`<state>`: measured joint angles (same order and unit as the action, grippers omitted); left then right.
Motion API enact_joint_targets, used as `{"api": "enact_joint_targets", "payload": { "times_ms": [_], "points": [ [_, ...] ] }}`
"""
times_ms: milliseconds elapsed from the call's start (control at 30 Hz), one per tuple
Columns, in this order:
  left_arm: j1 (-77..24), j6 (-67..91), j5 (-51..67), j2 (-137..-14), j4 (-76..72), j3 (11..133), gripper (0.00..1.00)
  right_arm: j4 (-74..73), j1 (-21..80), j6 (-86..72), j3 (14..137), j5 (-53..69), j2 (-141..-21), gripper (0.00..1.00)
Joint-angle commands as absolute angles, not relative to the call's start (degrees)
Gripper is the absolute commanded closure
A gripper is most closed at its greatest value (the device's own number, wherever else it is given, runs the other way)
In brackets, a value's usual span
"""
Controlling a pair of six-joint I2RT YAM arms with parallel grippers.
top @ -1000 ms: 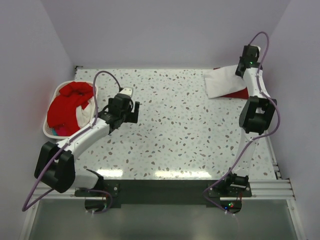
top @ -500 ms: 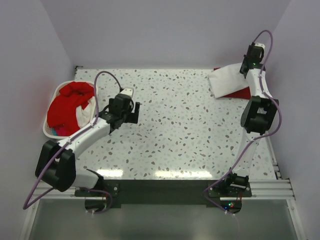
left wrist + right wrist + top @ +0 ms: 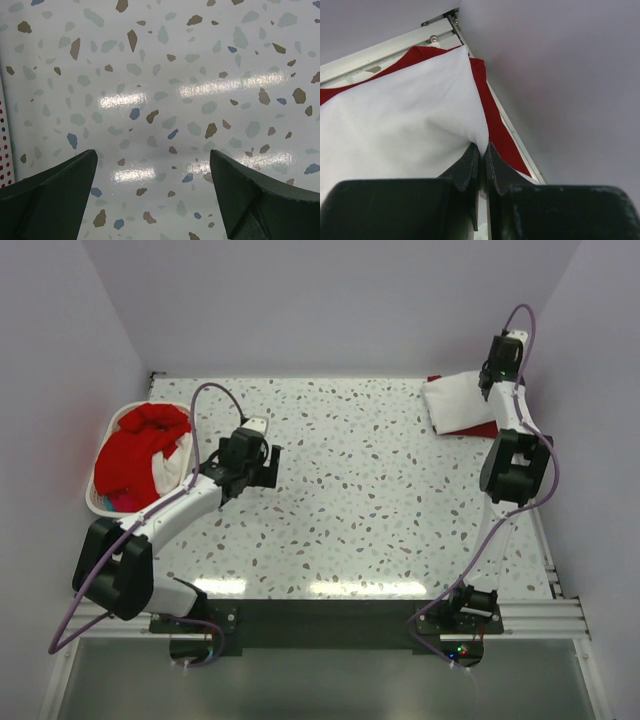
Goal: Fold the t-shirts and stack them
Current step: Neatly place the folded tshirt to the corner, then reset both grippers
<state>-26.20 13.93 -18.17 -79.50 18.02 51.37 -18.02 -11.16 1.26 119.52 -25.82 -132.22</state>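
A folded white t-shirt lies on a folded red t-shirt at the table's far right corner. My right gripper is shut on the white shirt's edge; in the right wrist view its fingers pinch the white cloth, with red cloth showing underneath and beside it. My left gripper is open and empty above the bare table at centre left; in the left wrist view only speckled table shows between its fingers. More red t-shirts fill the basket at left.
A white oval basket stands at the left edge, holding red cloth and some white cloth. Walls close in at back, left and right. A metal rail runs along the table's far right edge beside the stack.
My right gripper has carried the white shirt's edge rightward toward the back right corner, so the white shirt now sits more squarely over the red one. The left arm has barely moved.
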Motion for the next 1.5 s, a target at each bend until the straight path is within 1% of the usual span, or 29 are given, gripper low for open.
{"api": "enact_joint_targets", "payload": {
  "times_ms": [0, 33, 67, 133, 167, 233, 267, 367, 433, 467, 567, 667, 767, 800, 833, 900, 933, 1033, 1067, 1133, 1167, 1267, 1300, 1333, 1467],
  "points": [
    [-25.75, 13.36, -17.75, -79.89, 16.52, 52.56, 0.0, -12.4, -11.25, 2.81, 119.1, -32.24, -132.54, 0.93],
    [-25.75, 13.36, -17.75, -79.89, 16.52, 52.56, 0.0, -12.13, -11.25, 2.73, 118.74, -32.78, -132.37, 0.89],
    [-25.75, 13.36, -17.75, -79.81, 16.52, 52.56, 0.0, -12.04, -11.25, 2.55, 118.48, -33.31, -132.19, 0.75],
    [-25.75, 13.36, -17.67, -79.89, 16.52, 52.56, 0.0, -11.87, -11.25, 1.67, 117.52, -33.84, -131.58, 0.56],
    [-25.75, 13.36, -17.58, -79.89, 16.52, 52.65, 0.0, -11.78, -11.25, 1.67, 117.07, -33.4, -130.79, 0.39],
    [-25.75, 13.45, -17.49, -79.63, 16.44, 52.65, 0.0, -12.13, -11.16, 1.14, 116.02, -32.26, -129.99, 0.29],
    [-25.75, 13.45, -17.49, -79.54, 16.52, 52.65, 0.0, -12.39, -10.73, 1.06, 115.75, -32.17, -129.21, 0.21],
    [-25.75, 13.54, -17.31, -78.75, 16.44, 52.65, 0.0, -13.18, -9.06, 1.4, 114.0, -31.73, -126.58, 0.13],
    [-25.75, 13.62, -17.31, -78.05, 16.44, 52.56, 0.0, -13.71, -7.83, 1.93, 111.8, -31.29, -124.55, 0.1],
    [-25.75, 13.71, -17.31, -77.79, 16.44, 52.56, 0.0, -14.06, -6.43, 1.85, 111.1, -30.51, -123.5, 0.07],
    [-25.75, 13.89, -17.14, -76.21, 16.52, 52.47, 0.0, -16.69, -3.18, 0.44, 107.5, -27.7, -118.31, 0.04],
    [-25.75, 14.06, -17.4, -74.45, 16.52, 52.38, 0.0, -19.59, -0.45, -2.8, 102.67, -25.67, -111.55, 0.02],
    [-25.75, 14.5, -17.67, -71.38, 16.0, 51.59, 0.0, -24.07, 2.89, -7.37, 97.92, -21.2, -103.73, 0.02],
    [-25.75, 14.68, -17.84, -69.54, 15.82, 51.24, 0.0, -26.34, 2.99, -9.82, 95.13, -17.96, -101.54, 0.02],
    [-25.75, 14.85, -17.93, -68.65, 15.73, 50.89, 0.0, -27.32, 3.16, -11.15, 93.53, -16.36, -96.29, 0.01],
    [-25.75, 16.08, -18.46, -66.28, 16.61, 50.98, 0.0, -30.91, 3.16, -13.44, 89.59, -13.2, -90.65, 0.02],
    [-25.75, 16.61, -18.54, -65.31, 18.0, 51.41, 0.0, -32.16, 3.08, -13.88, 88.26, -11.88, -85.13, 0.01],
    [-25.75, 18.72, -19.33, -60.22, 21.86, 52.73, 0.0, -37.08, 3.16, -14.68, 83.68, -8.36, -76.23, 0.01],
    [-25.75, 19.33, -20.29, -56.81, 22.75, 53.08, 0.0, -38.39, 3.16, -14.76, 82.71, -7.74, -70.02, 0.01],
    [-25.75, 19.51, -21.0, -53.19, 24.77, 53.96, 0.0, -41.91, 3.08, -14.77, 80.08, -5.81, -63.67, 0.01],
    [-25.75, 19.6, -21.88, -51.43, 27.31, 54.57, 0.0, -42.71, 3.16, -14.94, 79.11, -5.28, -58.06, 0.01],
    [-25.75, 20.47, -23.29, -44.59, 32.77, 57.21, 0.0, -45.87, 3.16, -14.94, 76.21, -3.35, -49.77, 0.01],
    [-25.75, 20.65, -23.46, -43.43, 34.18, 58.0, 0.0, -47.62, 3.16, -14.85, 75.16, -2.9, -44.7, 0.01],
    [-25.75, 20.92, -23.64, -42.37, 35.41, 59.75, 0.0, -48.59, 3.16, -14.85, 74.54, -2.55, -42.56, 0.01],
    [-25.75, 22.41, -24.08, -35.36, 41.13, 62.58, 0.0, -52.2, 4.92, -15.38, 71.46, -4.92, -33.24, 0.01]
  ]
}}
